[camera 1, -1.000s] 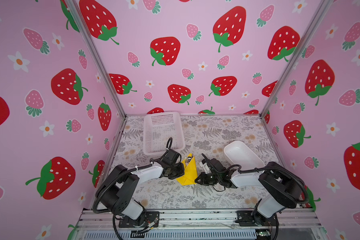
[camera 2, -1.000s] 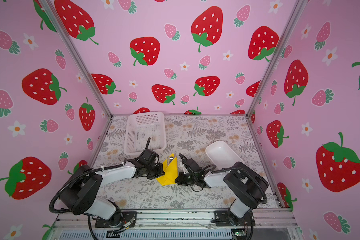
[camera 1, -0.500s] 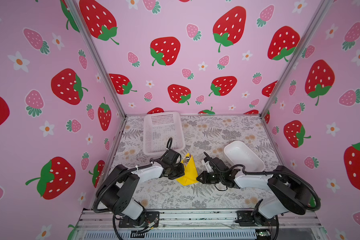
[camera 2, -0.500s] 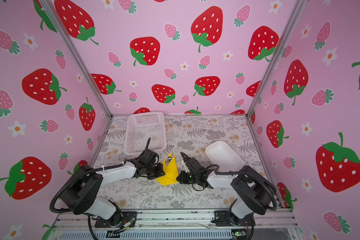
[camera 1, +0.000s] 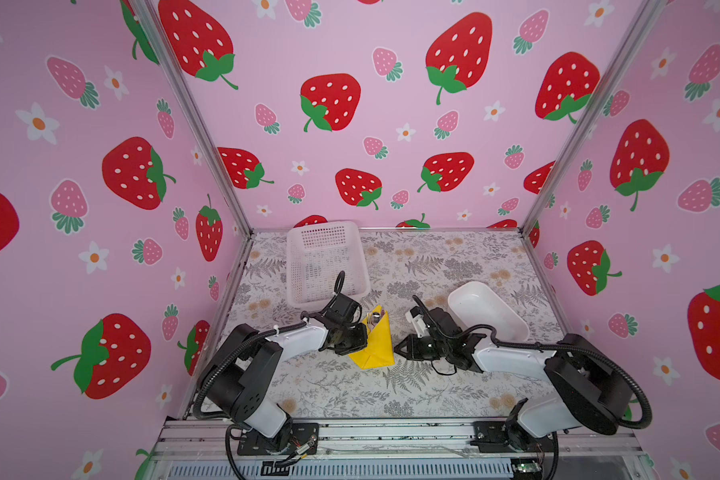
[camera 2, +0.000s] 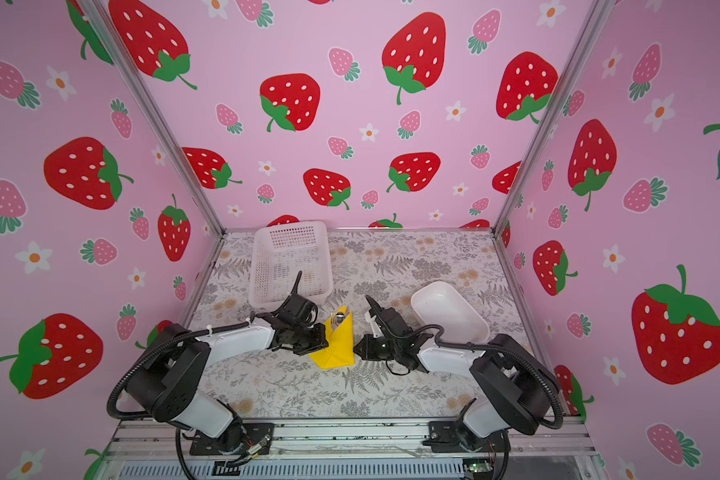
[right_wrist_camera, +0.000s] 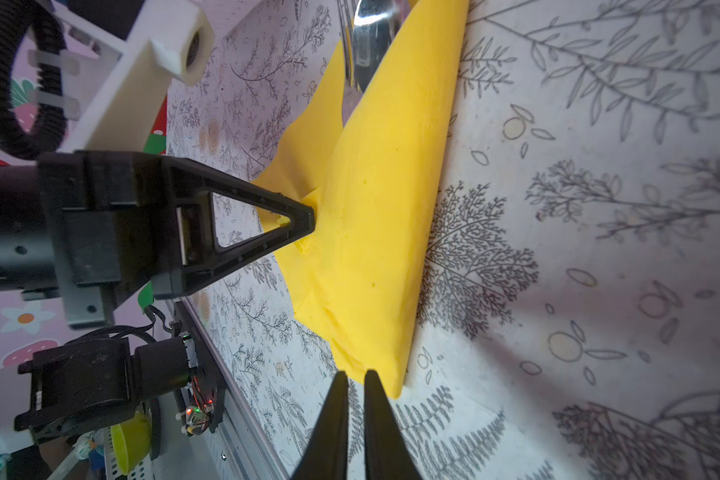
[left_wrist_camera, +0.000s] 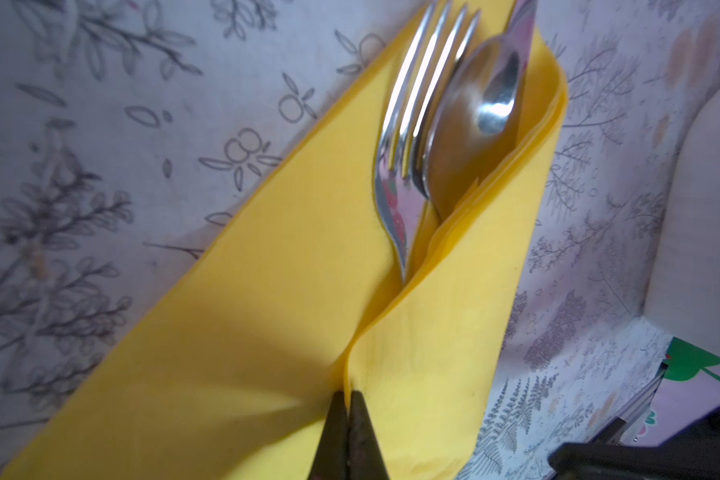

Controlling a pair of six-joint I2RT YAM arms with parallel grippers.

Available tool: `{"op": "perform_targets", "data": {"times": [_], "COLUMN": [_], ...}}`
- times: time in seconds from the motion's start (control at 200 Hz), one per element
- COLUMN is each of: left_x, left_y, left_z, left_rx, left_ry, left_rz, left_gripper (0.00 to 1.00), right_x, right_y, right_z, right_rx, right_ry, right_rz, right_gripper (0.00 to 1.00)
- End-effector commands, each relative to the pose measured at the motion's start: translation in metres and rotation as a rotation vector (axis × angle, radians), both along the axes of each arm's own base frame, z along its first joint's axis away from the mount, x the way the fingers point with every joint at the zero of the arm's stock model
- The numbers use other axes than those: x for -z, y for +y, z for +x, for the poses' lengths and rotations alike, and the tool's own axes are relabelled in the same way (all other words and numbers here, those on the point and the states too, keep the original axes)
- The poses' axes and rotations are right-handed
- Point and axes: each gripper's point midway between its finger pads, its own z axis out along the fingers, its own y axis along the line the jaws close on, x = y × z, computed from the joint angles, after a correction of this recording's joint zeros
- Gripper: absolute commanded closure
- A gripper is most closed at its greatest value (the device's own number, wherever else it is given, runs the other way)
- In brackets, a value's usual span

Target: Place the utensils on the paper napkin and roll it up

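Observation:
The yellow paper napkin (camera 1: 375,347) lies folded into a cone-like wrap at the front middle of the table, seen in both top views (camera 2: 336,347). The utensils poke out of its far end: a fork (left_wrist_camera: 416,104), a spoon (left_wrist_camera: 474,124) and a knife tip (left_wrist_camera: 524,16). My left gripper (left_wrist_camera: 347,399) is shut on a raised fold of the napkin (left_wrist_camera: 266,332); it shows from the side in the right wrist view (right_wrist_camera: 308,212). My right gripper (right_wrist_camera: 353,376) stands just off the napkin's near corner (right_wrist_camera: 374,208), its jaws a narrow slit apart with nothing between them.
A white mesh basket (camera 1: 304,266) stands at the back left, just behind my left wrist. A white oblong tray (camera 1: 466,291) lies to the right, behind my right arm. The table's front rail (camera 1: 391,432) runs close in front of both arms.
The right arm's elbow has sunk and stretched out to the right, and its jaws have parted a little. The left gripper and the napkin have stayed put.

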Motion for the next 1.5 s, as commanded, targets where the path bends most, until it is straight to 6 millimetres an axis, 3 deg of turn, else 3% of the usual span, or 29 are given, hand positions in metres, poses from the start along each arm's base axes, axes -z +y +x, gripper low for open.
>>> {"op": "perform_targets", "data": {"times": [0.0, 0.34, 0.77, 1.01, 1.221, 1.491], "left_x": [0.004, 0.013, 0.018, 0.020, 0.023, 0.028], "left_y": [0.005, 0.009, 0.011, 0.015, 0.016, 0.018], "left_z": [0.001, -0.012, -0.017, -0.020, -0.023, -0.028], "left_rx": [-0.015, -0.013, -0.019, -0.013, -0.013, -0.021], "left_ry": [-0.018, 0.004, 0.016, 0.017, 0.025, 0.038], "left_rz": [0.008, -0.003, -0.003, 0.010, 0.012, 0.011], "left_gripper": [1.00, 1.00, 1.00, 1.00, 1.00, 1.00], "right_x": [0.001, -0.006, 0.010, 0.027, 0.050, 0.053], "right_y": [-0.003, 0.000, 0.032, 0.029, 0.009, 0.001], "right_z": [-0.004, -0.013, -0.022, -0.025, -0.027, -0.026], "right_rx": [0.001, 0.043, -0.032, -0.016, 0.029, 0.048], "right_ry": [0.008, -0.006, 0.025, 0.053, 0.072, 0.063], "right_rz": [-0.008, 0.029, 0.003, -0.017, -0.100, -0.123], "right_gripper": [0.88, 0.88, 0.91, 0.93, 0.93, 0.93]}}
